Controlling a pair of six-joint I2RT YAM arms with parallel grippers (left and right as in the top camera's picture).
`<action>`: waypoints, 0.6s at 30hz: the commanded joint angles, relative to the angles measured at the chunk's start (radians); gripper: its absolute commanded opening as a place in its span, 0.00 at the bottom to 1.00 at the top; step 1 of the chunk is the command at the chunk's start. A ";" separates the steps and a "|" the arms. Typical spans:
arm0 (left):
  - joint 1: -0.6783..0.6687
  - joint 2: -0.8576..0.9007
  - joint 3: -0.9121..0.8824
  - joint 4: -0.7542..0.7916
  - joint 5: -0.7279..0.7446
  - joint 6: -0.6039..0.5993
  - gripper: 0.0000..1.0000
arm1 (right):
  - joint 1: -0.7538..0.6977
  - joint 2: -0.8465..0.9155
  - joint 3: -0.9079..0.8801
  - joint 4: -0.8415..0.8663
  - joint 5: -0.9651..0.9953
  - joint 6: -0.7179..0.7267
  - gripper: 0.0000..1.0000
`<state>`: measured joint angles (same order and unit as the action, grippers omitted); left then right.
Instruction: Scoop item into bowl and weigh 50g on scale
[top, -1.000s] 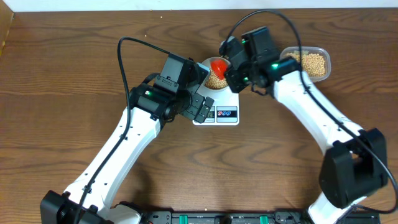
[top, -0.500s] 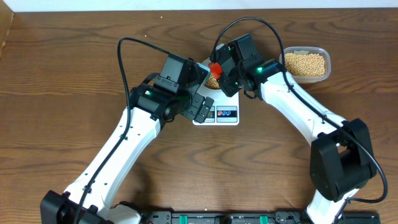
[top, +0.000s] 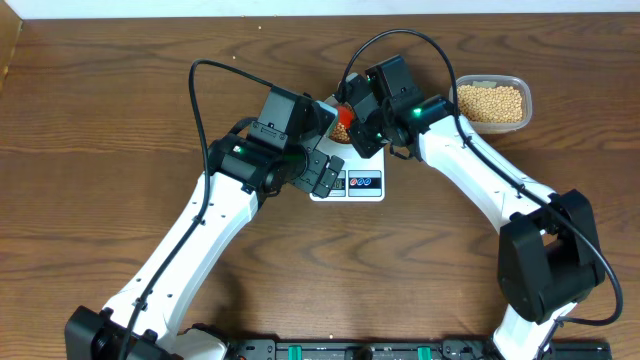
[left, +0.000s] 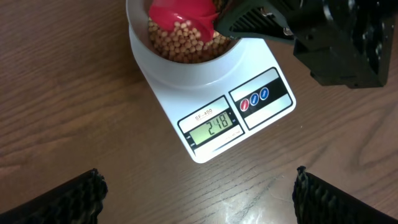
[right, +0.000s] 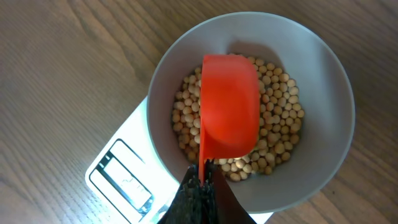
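Right gripper (right: 202, 186), clamped on the handle of a red plastic scoop (right: 229, 106), holds it over small tan beans (right: 281, 127) in the pale round bowl (right: 339, 155) atop the white scale (left: 166, 99) just ahead. The beans look light, loose and prone to rolling, so are best scooped. Left gripper (left: 202, 196) hangs with jaws apart.

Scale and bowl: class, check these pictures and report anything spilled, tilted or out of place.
Nothing stands out. The beans lie inside the bowl, and no strays show around it. The bowl sits squarely on the scale, and the red scoop hangs over the beans.
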<state>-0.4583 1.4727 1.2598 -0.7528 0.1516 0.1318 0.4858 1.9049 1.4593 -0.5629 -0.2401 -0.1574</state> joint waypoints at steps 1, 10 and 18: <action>0.004 0.006 0.001 -0.003 0.002 0.006 0.98 | 0.000 0.011 0.011 -0.003 -0.047 0.034 0.01; 0.004 0.006 0.001 -0.003 0.002 0.006 0.98 | -0.057 0.011 0.011 -0.002 -0.223 0.122 0.01; 0.004 0.006 0.001 -0.003 0.002 0.006 0.98 | -0.130 0.010 0.011 0.003 -0.373 0.166 0.01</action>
<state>-0.4583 1.4727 1.2598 -0.7528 0.1516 0.1318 0.3782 1.9057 1.4593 -0.5625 -0.5095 -0.0284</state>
